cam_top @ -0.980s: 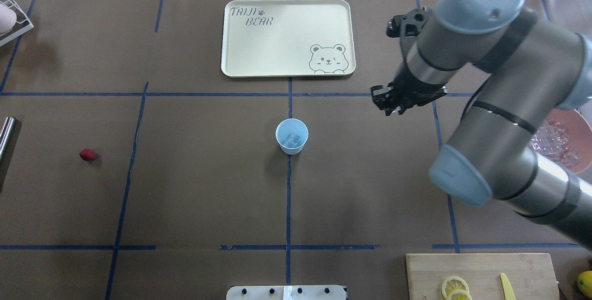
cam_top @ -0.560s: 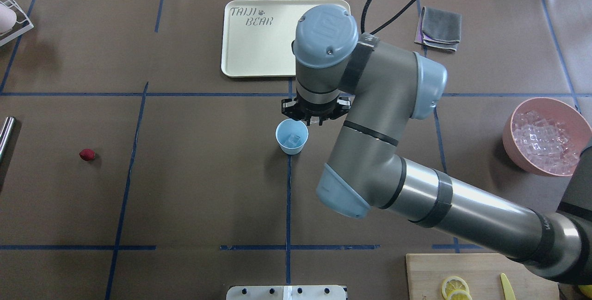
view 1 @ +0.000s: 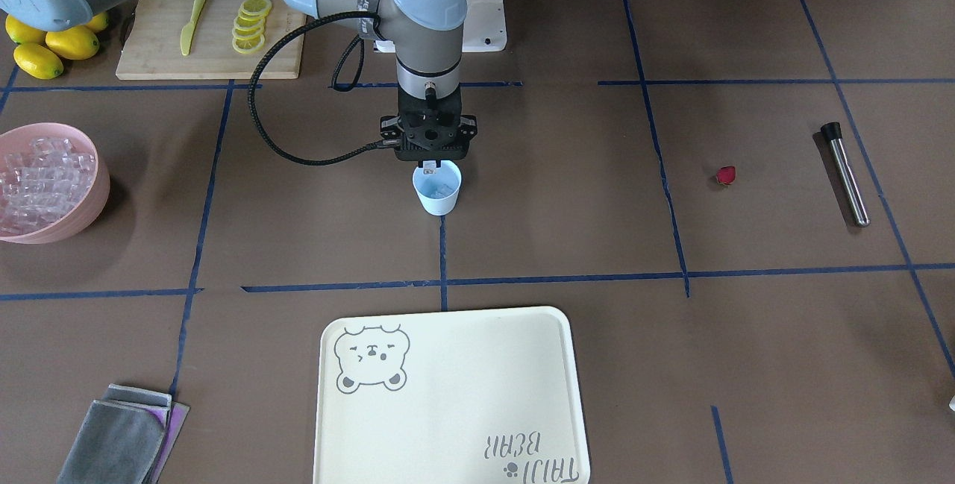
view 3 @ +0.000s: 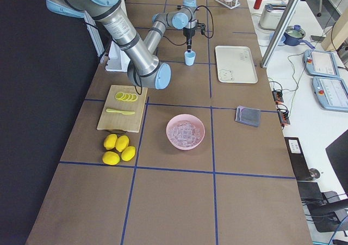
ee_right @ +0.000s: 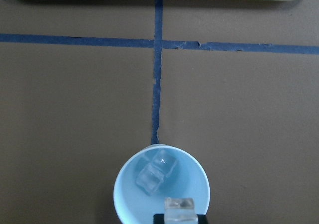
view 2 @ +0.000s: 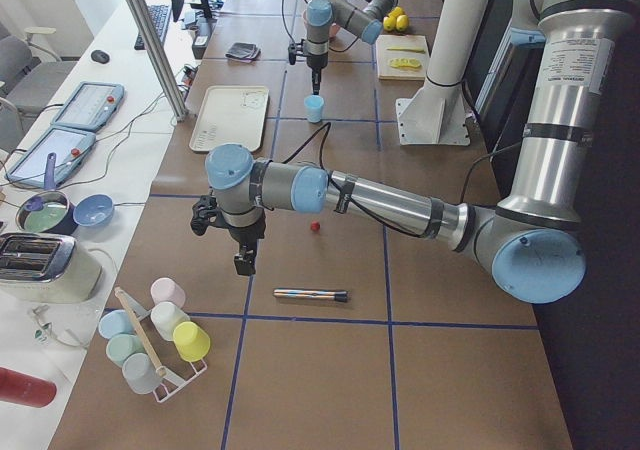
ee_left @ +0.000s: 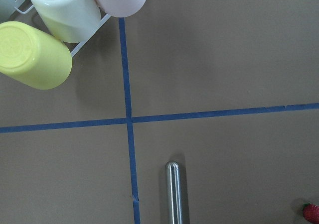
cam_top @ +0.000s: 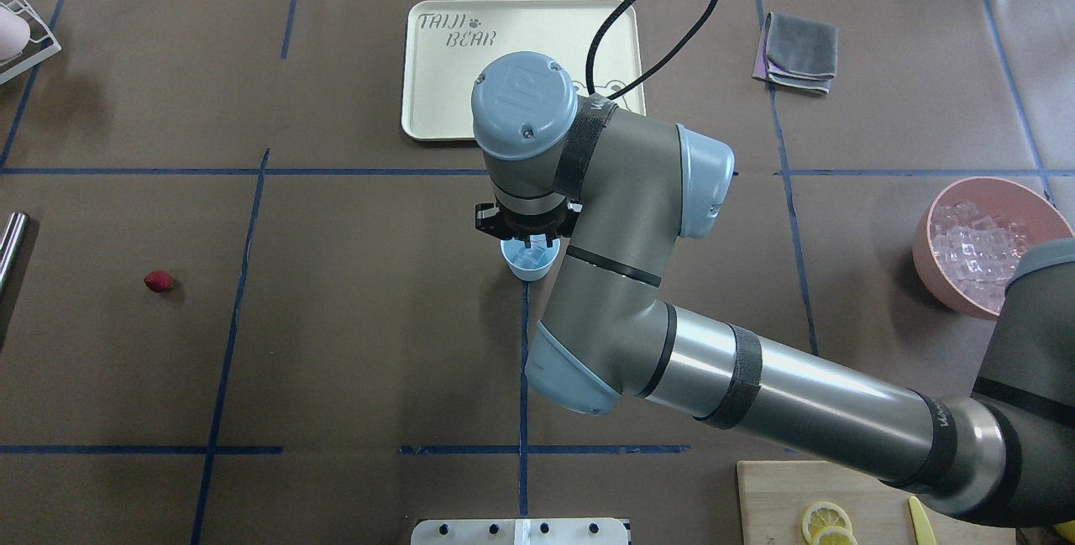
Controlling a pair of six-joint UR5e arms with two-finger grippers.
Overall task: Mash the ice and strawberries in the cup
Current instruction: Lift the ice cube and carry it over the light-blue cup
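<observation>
1. The right wrist camera looks down into the open mouth of the cup [ee_right: 197,184]. Two ice cubes [ee_right: 154,171] lie touching on its bottom. A third, the held ice cube [ee_right: 180,206], sits at the frame's lower edge, over the rim.
2. The front-facing view adds what that one lacks. The right gripper [view 1: 430,167] points straight down just above the cup, its fingers drawn in on that small clear cube.
3. From overhead, the right arm's wrist covers only the far edge of the cup, and the robot-side part of it shows.
4. The cup stands upright, mouth up, its long axis vertical. It sits on the centre tape line, with the cream tray [cam_top: 437,108] beyond it.
5. The strawberry [cam_top: 158,280] lies on the brown mat on the robot's left side, well apart from the cup. It is too small for me to tell which way it points.
6. Only the left-end camera shows the left gripper [view 2: 244,262], hanging high near the metal muddler [view 2: 311,295]. I cannot tell whether its fingers are apart or together.
7. The left wrist camera catches the muddler's rounded end and, at its lower right corner, a sliver of the strawberry.
8. The muddler lies flat, and the front-facing view shows its black-capped end toward the robot.
9. The pink bowl [view 1: 97,193], full of ice, stands on the robot's right.
</observation>
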